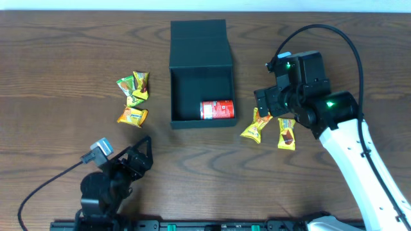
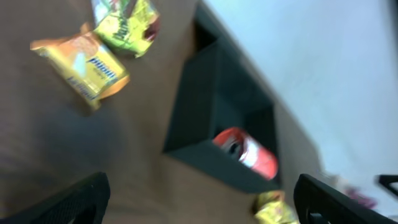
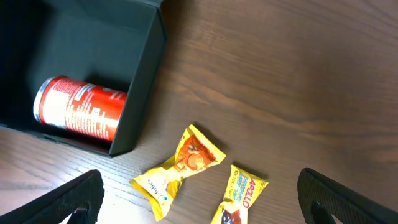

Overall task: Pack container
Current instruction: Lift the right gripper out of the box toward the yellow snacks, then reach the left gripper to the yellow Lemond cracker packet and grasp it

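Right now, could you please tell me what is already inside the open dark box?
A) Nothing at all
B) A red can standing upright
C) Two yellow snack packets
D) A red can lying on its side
D: the red can lies on its side inside the container, while the snack packets all lie outside it on the table.

**Can and snacks across the wood**

Red can point(image 1: 217, 110) lying on its side. Off to the left, a cluster of packets point(image 1: 133, 98) (green-yellow and orange). On the right, yellow packet point(image 1: 255, 126) just beside Apollo packet point(image 1: 287, 133), on the brown table point(image 1: 64, 64).
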`<action>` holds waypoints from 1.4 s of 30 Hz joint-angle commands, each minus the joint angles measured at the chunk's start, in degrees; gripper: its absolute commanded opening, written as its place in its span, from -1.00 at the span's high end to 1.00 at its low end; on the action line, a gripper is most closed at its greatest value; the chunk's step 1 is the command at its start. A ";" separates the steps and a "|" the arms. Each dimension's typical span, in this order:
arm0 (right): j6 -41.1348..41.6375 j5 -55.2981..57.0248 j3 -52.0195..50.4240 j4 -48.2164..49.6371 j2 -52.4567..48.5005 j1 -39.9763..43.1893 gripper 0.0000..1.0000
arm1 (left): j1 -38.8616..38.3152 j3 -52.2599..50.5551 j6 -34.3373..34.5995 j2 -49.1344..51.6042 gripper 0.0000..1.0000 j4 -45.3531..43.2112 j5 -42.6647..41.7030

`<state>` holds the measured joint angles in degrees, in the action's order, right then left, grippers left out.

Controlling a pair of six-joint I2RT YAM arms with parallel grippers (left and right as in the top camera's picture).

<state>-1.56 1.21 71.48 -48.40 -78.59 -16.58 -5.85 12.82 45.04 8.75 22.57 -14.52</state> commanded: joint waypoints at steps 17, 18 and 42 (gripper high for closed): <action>0.24 -0.22 -0.09 0.37 -0.02 0.66 -0.98 | -0.17 57.46 -46.12 72.02 -0.92 37.05 19.15; 0.24 -0.22 -0.09 0.35 -0.02 0.66 -0.98 | -0.17 58.03 -47.34 73.83 -0.92 37.27 19.47; 0.17 -0.17 -0.09 0.42 -0.02 0.66 -0.99 | -0.17 58.53 -58.29 98.62 -0.97 22.40 18.91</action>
<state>-1.54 1.02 71.46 -48.10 -78.63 -16.58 -5.89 70.22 -12.34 105.91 44.86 4.71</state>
